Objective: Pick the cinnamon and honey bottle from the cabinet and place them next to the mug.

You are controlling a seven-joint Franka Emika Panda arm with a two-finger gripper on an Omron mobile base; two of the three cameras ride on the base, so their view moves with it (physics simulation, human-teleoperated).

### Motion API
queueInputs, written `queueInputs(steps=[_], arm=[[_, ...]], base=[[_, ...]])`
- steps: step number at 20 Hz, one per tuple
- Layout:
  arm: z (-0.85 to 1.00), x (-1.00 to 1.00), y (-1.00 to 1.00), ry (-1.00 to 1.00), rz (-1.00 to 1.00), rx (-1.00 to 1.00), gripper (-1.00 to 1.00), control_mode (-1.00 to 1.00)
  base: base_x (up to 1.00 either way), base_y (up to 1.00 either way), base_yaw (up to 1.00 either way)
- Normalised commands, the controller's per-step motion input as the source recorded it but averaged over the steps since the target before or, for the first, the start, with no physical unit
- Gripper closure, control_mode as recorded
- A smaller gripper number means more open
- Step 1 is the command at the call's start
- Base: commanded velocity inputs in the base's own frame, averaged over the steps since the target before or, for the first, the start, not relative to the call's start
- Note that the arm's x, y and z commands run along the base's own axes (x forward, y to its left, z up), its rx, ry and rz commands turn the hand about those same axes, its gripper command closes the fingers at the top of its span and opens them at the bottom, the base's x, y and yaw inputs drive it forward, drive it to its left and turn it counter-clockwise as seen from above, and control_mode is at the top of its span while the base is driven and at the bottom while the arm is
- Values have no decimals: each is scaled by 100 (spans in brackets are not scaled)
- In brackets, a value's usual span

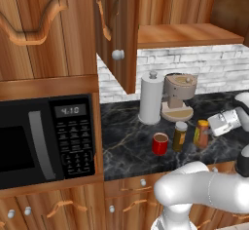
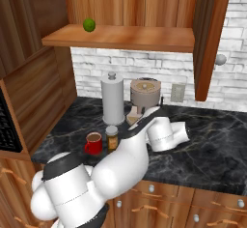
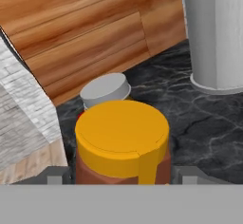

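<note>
1. Your claw (image 1: 210, 130) is low over the desk (image 1: 126, 141), level with the honey bottle (image 1: 201, 133). In the hand view the yellow cap sits right between the two finger tips (image 3: 56, 176). Whether the fingers are pressing on it or just off it, you cannot tell from these pictures.
2. The honey bottle stands upright on the desk just beside the cinnamon (image 1: 180, 135), which in turn is just beside the mug (image 1: 160, 143). The three make a short row in front of the paper-towel roll (image 1: 151, 99).
3. By my reading you are on the last step: both jars are out of the cabinet (image 1: 116, 29) and down near the mug, so only the release of the second one is left.
4. The next move, if the claw is holding, calls for spreading the fingers and backing the hand straight away from the bottle, without nudging it into the cinnamon.
5. Count: one honey bottle, one cinnamon jar, one mug, one paper-towel roll, one coffee machine (image 1: 178, 96) behind them, one microwave (image 1: 46, 139) to the side, and one green fruit (image 2: 89, 25) on the cabinet shelf (image 2: 120, 37).
</note>
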Motion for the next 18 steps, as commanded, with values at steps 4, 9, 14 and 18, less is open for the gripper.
queueInputs(steps=[4, 9, 14, 18], arm=[[-1, 4, 5, -8, 0, 0, 100, -100], [0, 5, 1, 0, 0, 0, 100, -100], [0, 0, 10, 0, 0, 0, 100, -100], [-2, 0, 7, -2, 0, 0, 100, -100]], base=[[0, 0, 0], [0, 0, 0], [0, 0, 0], [0, 0, 0]])
